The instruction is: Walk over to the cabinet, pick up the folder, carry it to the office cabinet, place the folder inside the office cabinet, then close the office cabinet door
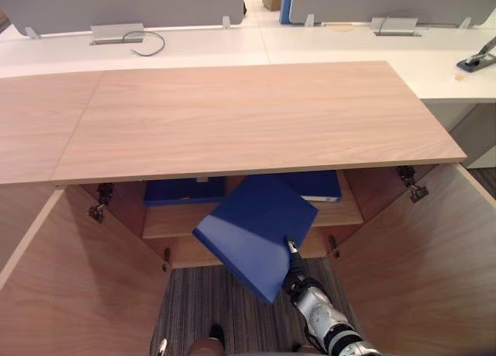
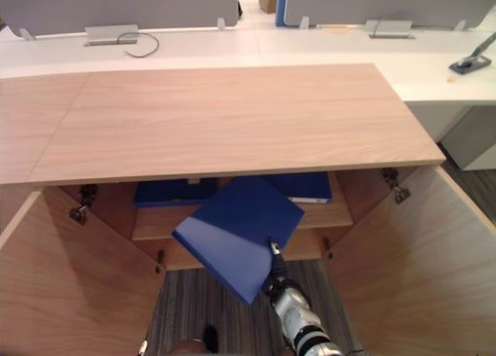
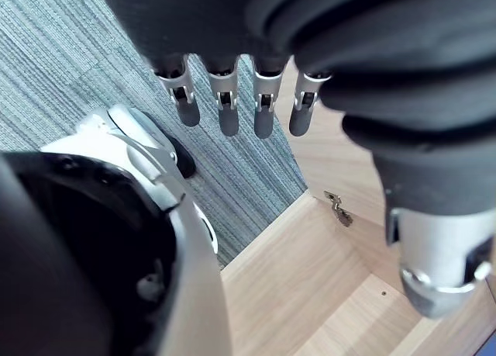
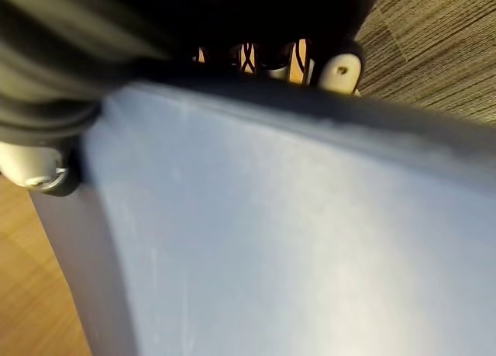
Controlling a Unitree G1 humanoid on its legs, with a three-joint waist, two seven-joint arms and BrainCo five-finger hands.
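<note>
- Left eye view: the cabinet [image 1: 232,115] stands with both doors [image 1: 418,263] wide open, other blue folders [image 1: 184,190] on its shelf [image 1: 174,219].
- The folder [image 1: 256,232] hangs tilted just before the opening, its side edge gripped by the right robot hand [image 1: 297,278].
- Best, I judge: level it, then slide it flat onto the shelf.
- The left robot hand [image 3: 225,100] idles, fingers straight.

Left hand [image 3: 263,112], fingers [image 3: 186,104] straight, over grey striped carpet [image 3: 70,69] — wooden cabinet door [image 3: 310,278] alongside.
</note>
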